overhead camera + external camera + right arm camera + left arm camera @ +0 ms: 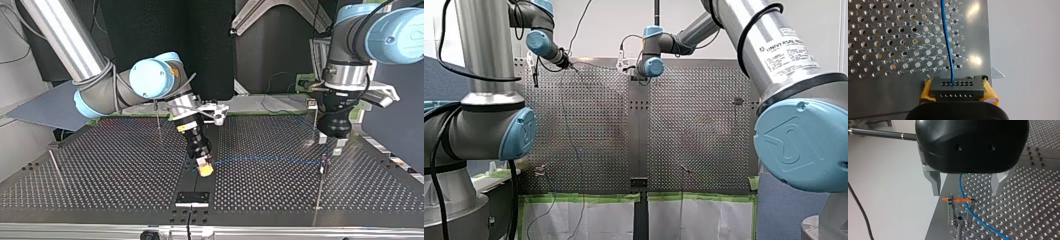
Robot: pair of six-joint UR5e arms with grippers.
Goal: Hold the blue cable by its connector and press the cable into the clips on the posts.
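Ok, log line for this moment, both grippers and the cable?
right gripper: shut on connector | left gripper: open, over clip | cable: crosses clip under left gripper, seating unclear

My left gripper (966, 193) hangs with fingers (935, 182) apart; my right gripper (204, 169), tilted, seemingly clamps the connector (957, 86).

A white wall (606, 25) rises behind the perforated table (704, 125).

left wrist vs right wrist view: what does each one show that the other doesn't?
Only left wrist: my left gripper, fingers open, above a post clip with an orange piece. Only right wrist: the black connector clamped between the yellow pads of my right gripper. Both: the blue cable and the perforated table.
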